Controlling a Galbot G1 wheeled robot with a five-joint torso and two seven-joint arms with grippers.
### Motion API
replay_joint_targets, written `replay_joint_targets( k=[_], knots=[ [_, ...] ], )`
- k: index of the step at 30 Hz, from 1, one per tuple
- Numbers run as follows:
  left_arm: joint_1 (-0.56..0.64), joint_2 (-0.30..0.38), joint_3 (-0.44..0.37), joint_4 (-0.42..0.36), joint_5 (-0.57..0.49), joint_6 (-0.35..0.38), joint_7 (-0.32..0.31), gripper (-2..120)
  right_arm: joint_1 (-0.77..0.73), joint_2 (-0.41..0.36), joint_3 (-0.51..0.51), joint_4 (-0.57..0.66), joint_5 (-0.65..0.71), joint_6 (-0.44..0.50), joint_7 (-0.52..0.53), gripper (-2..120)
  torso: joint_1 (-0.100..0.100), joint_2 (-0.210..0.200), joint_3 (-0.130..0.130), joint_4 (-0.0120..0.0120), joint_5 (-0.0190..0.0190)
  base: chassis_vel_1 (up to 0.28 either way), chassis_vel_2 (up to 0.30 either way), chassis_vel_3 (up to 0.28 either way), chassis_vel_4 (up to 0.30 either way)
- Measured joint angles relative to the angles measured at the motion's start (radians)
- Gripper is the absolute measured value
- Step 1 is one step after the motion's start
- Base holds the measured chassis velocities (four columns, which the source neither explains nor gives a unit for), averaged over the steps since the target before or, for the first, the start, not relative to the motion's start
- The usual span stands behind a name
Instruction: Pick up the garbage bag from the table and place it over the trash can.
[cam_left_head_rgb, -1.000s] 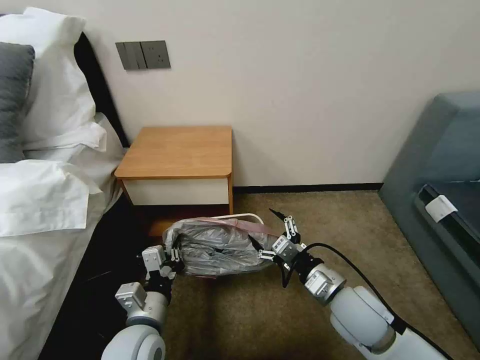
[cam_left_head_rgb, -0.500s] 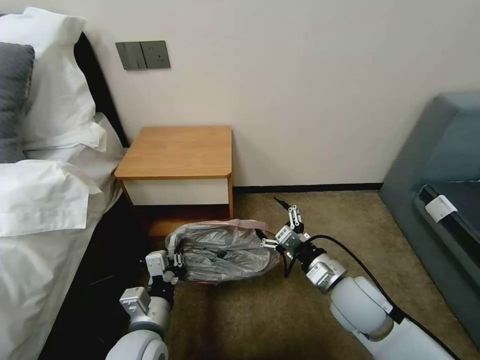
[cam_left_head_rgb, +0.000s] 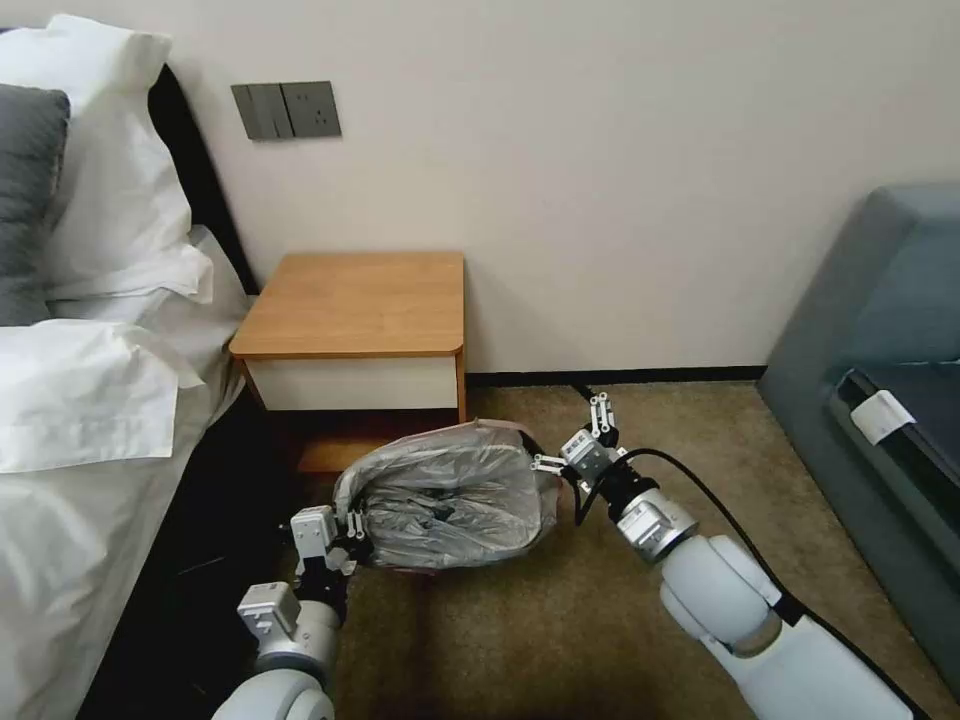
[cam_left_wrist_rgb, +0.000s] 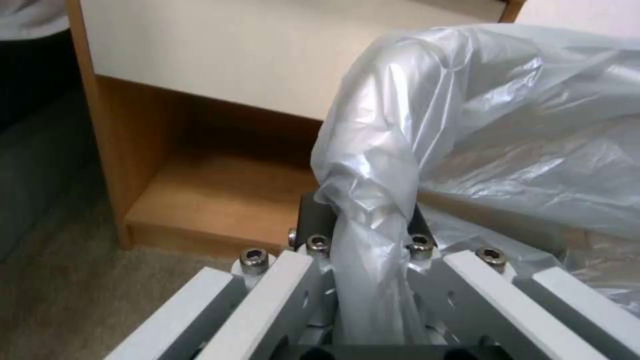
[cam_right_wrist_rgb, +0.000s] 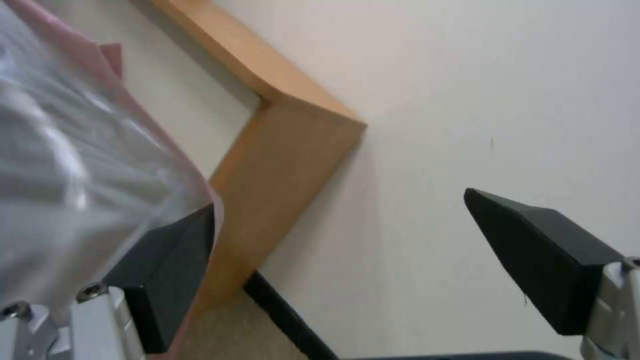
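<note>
The grey crinkly garbage bag (cam_left_head_rgb: 445, 495) hangs stretched between my two grippers, low over the carpet in front of the table (cam_left_head_rgb: 360, 300). My left gripper (cam_left_head_rgb: 348, 527) is shut on the bag's near-left edge; in the left wrist view a bunched fold of the bag (cam_left_wrist_rgb: 373, 200) runs down between the left gripper's (cam_left_wrist_rgb: 367, 240) fingers. My right gripper (cam_left_head_rgb: 553, 420) stands open at the bag's far-right edge. In the right wrist view one dark pad (cam_right_wrist_rgb: 167, 270) of the right gripper (cam_right_wrist_rgb: 337, 205) sits against the bag's pinkish rim (cam_right_wrist_rgb: 200, 200), the other pad (cam_right_wrist_rgb: 540, 250) is free. The trash can is hidden under the bag.
A bed with white pillows (cam_left_head_rgb: 90, 330) runs along the left, close to my left arm. A grey sofa (cam_left_head_rgb: 880, 400) stands at the right. The wall and its dark baseboard (cam_left_head_rgb: 620, 377) lie just beyond the right gripper. Open carpet (cam_left_head_rgb: 530, 620) spreads between my arms.
My right gripper has moved away from me toward the wall, drawing the bag's right edge with it. The bag now looks fuller and rounder and covers the pale rim seen earlier.
</note>
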Motion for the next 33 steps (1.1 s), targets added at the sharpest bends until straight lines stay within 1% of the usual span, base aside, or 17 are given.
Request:
replay_joint_targets(
  k=[7,9,13,17,18,20,21,22,23,24,25,27,28,29,30,31,33],
  knots=[
    [-0.001,-0.003,-0.002,-0.031,-0.051,-0.007,0.001,4,-0.017,-0.01,0.023,-0.013,0.03,0.0,0.003,95,0.0,0.0,0.0,0.0,0.0,0.0,0.0,0.0,0.0],
    [0.0,-0.005,-0.004,-0.046,-0.087,-0.007,0.002,4,-0.026,-0.002,0.033,-0.012,0.038,0.0,0.006,95,0.0,0.0,0.0,0.0,0.0,0.0,0.0,0.0,0.0],
    [0.0,-0.006,-0.008,-0.048,-0.094,-0.007,0.002,4,-0.032,0.006,0.041,-0.01,0.042,0.0,0.009,96,0.0,0.0,0.0,0.0,0.0001,0.0,0.0,0.0,0.0],
    [-0.015,-0.005,-0.035,-0.03,-0.119,-0.009,0.003,4,-0.077,0.059,0.109,0.02,0.098,0.001,0.038,96,0.0,0.0,0.0,0.0001,0.0,0.0,0.0,0.0,0.0],
    [-0.015,-0.005,-0.035,-0.03,-0.119,-0.009,0.003,4,-0.077,0.059,0.109,0.02,0.098,0.001,0.038,96,0.0,0.0,0.0,0.0001,0.0,0.0,0.0,0.0,0.0],
    [-0.02,-0.003,-0.04,-0.005,-0.138,-0.014,0.004,4,-0.112,0.099,0.155,0.053,0.195,-0.011,0.072,97,0.0,0.0,0.0,0.0,-0.0004,0.0,0.0,0.0,0.0],
    [-0.021,-0.001,-0.042,0.003,-0.147,-0.015,0.004,4,-0.127,0.116,0.167,0.07,0.28,-0.022,0.091,97,0.0,0.0,0.0,-0.0001,-0.0001,0.0,0.0,0.0,0.0],
    [-0.023,0.0,-0.042,0.008,-0.158,-0.015,0.004,4,-0.142,0.13,0.174,0.09,0.402,-0.038,0.114,98,0.0,0.0,0.0,0.0,-0.0001,0.0,0.0,0.0,0.0],
    [-0.023,0.0,-0.042,0.008,-0.158,-0.015,0.004,4,-0.142,0.13,0.174,0.09,0.402,-0.038,0.114,98,0.0,0.0,0.0,0.0,-0.0001,0.0,0.0,0.0,0.0],
    [-0.024,0.0,-0.043,0.009,-0.172,-0.015,0.003,4,-0.152,0.139,0.174,0.11,0.499,-0.063,0.142,99,0.0,0.0,0.0,0.0,-0.0002,0.0,0.0,0.0,0.0],
    [-0.024,0.0,-0.043,0.009,-0.172,-0.015,0.003,4,-0.152,0.139,0.174,0.11,0.499,-0.063,0.142,99,0.0,0.0,0.0,0.0,-0.0002,0.0,0.0,0.0,0.0],
    [-0.03,0.0,-0.043,0.009,-0.205,-0.008,0.001,4,-0.173,0.165,0.183,0.171,0.788,-0.154,0.262,98,0.0,0.0,0.0,0.0,-0.0001,0.0,0.0,0.0,0.0],
    [-0.031,0.0,-0.043,0.009,-0.209,-0.007,0.001,4,-0.174,0.168,0.186,0.178,0.824,-0.167,0.281,98,0.0,0.0,0.0,0.0,-0.0002,0.0,0.0,0.0,0.0],
    [-0.035,0.001,-0.044,0.009,-0.221,-0.003,0.0,4,-0.177,0.179,0.2,0.198,0.932,-0.208,0.331,95,0.0,0.0,0.0,0.0,-0.0001,0.0,0.0,0.0,0.0],
    [-0.035,0.001,-0.044,0.009,-0.221,-0.003,0.0,4,-0.177,0.179,0.2,0.198,0.932,-0.208,0.331,95,0.0,0.0,0.0,0.0,-0.0001,0.0,0.0,0.0,0.0],
    [-0.04,0.002,-0.045,0.009,-0.237,0.002,-0.002,4,-0.177,0.207,0.231,0.22,1.11,-0.286,0.414,92,0.0,0.0,0.0,-0.0001,-0.0005,0.0,0.0,0.0,0.0],
    [-0.047,0.001,-0.046,0.009,-0.258,0.008,-0.003,4,-0.177,0.265,0.253,0.209,1.248,-0.333,0.453,87,0.0,0.0,0.0,0.0,0.0,0.0,0.0,0.0,0.0]
  ],
)
